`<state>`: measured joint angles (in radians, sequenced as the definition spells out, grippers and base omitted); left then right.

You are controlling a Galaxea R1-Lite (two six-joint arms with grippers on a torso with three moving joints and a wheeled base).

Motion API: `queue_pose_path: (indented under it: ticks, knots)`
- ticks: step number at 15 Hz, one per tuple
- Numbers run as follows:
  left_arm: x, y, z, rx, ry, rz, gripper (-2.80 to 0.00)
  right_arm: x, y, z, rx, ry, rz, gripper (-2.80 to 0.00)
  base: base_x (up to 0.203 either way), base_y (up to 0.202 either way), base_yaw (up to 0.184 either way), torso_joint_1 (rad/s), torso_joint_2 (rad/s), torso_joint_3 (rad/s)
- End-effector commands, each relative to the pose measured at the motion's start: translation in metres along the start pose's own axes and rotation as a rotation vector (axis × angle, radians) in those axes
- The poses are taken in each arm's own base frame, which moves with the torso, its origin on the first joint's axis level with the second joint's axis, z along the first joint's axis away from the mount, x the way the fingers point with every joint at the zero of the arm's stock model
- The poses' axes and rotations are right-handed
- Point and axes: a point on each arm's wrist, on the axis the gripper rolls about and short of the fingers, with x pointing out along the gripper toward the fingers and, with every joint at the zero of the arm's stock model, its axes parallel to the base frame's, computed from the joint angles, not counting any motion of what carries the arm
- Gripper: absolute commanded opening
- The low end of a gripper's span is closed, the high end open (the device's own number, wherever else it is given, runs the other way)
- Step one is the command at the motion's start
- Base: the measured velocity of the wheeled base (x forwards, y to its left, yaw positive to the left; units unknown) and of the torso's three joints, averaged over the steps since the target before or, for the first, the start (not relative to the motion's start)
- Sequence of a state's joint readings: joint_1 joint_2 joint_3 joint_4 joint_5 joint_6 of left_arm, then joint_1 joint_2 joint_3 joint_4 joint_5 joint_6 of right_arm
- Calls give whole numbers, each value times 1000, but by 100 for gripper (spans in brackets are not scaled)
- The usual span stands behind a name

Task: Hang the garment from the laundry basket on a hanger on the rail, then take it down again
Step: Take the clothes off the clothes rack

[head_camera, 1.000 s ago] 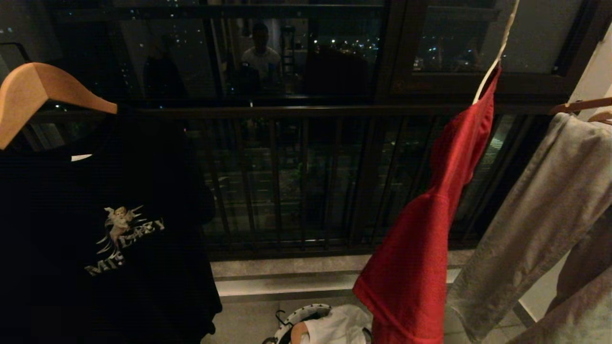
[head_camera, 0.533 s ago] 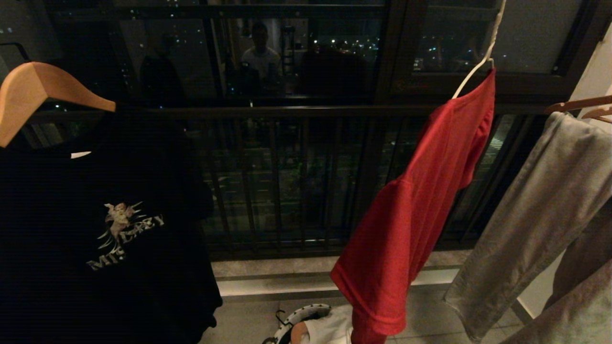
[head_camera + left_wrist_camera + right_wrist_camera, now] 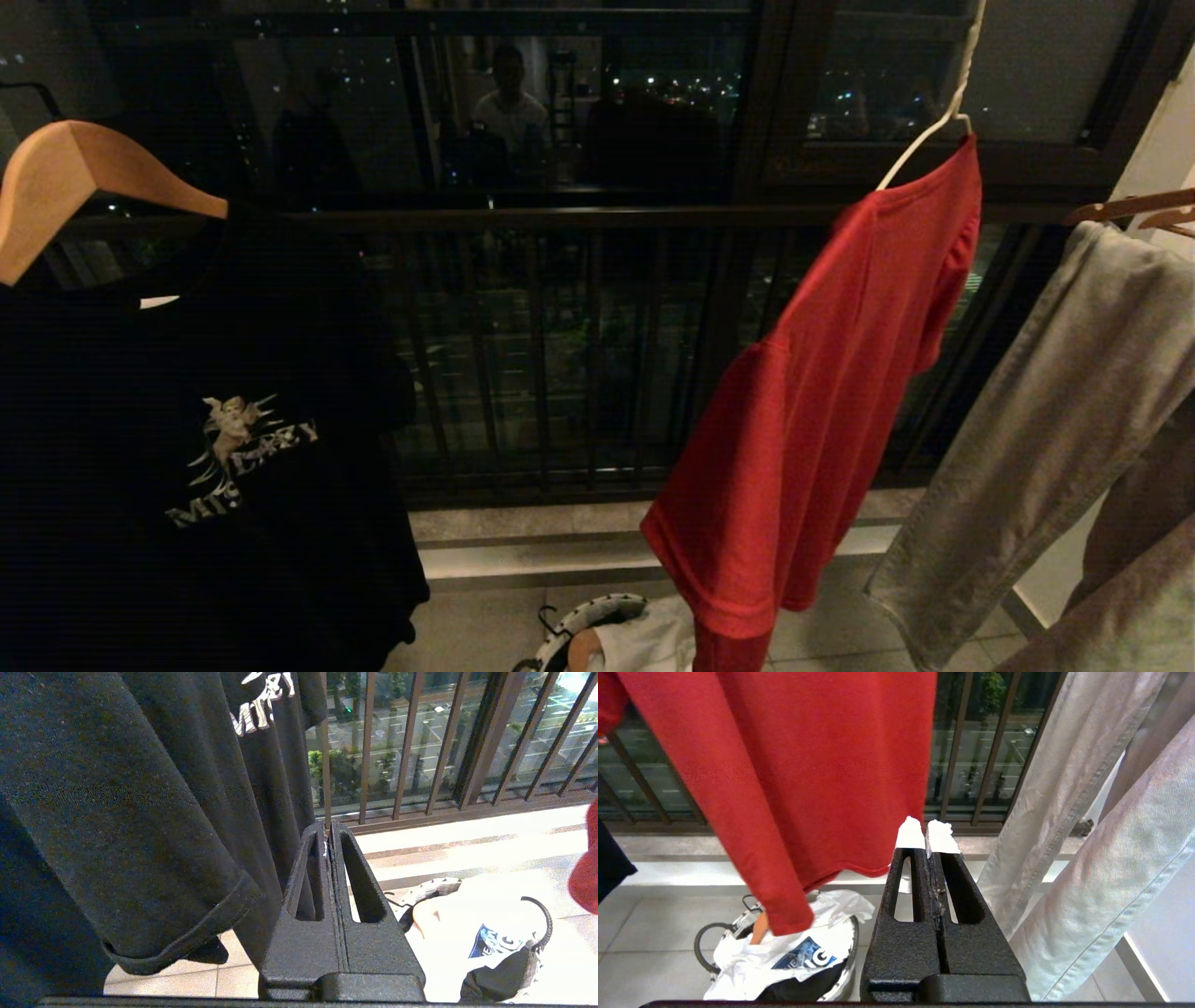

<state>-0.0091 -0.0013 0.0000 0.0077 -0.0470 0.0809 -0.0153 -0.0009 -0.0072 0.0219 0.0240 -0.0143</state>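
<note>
Red cotton T-shirt (image 3: 822, 392) on thin white wire hanger (image 3: 924, 140), 1 o'clock: light, floppy; take hanger neck; left gripper (image 3: 329, 833), right gripper (image 3: 928, 835) clenched empty.

Neither arm shows in the head view. The left gripper (image 3: 330, 833) points toward twelve o'clock in its wrist view, fingers pressed together, empty. The right gripper (image 3: 928, 835) likewise points to twelve o'clock, white-tipped fingers closed, holding nothing.
</note>
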Motion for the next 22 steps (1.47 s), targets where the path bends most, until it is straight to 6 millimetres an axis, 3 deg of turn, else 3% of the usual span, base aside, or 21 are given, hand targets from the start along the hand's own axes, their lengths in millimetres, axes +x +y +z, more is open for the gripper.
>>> queue_pose_path:
  ticks: [1,11,15,22]
  knots:
    - [0,0,0,0,3,-1,-280,0,0,1,2,-1,0,-280,0,0,0,0,0,0]
    - [0,0,0,0,3,-1,-280,-2,0,7,0,-9,-4,-280,0,0,0,0,0,0]
    - [0,0,0,0,3,-1,-280,-4,-1,57,2,-5,-1,-280,0,0,0,0,0,0]
    - [0,0,0,0,3,-1,-280,19,-1,137,4,0,57,-280,0,0,0,0,0,0]
